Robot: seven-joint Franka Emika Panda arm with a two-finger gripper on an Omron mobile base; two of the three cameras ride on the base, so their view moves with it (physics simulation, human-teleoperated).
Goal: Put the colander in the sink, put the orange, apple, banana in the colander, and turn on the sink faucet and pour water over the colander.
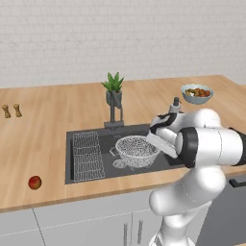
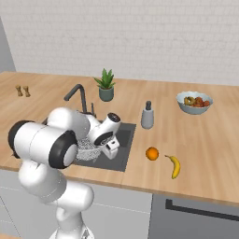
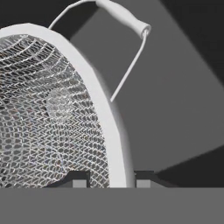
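Mesh colander (image 1: 137,150) is seen in dark sink (image 1: 84,180), left base view; apple (image 1: 34,182) left on wooden desk (image 1: 43,134), faucet (image 1: 114,108) not yet on. Right base view: round orange (image 2: 151,153) & curved banana (image 2: 174,166) lie on desk, unplaced. Hand view: claw (image 3: 112,181) is pinched on colander's smooth metal rim (image 3: 103,109); wire handle (image 3: 124,17) above.

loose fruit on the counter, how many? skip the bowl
3. The apple lies left of the sink; the orange and the banana lie to its right, side by side. None seems hidden.
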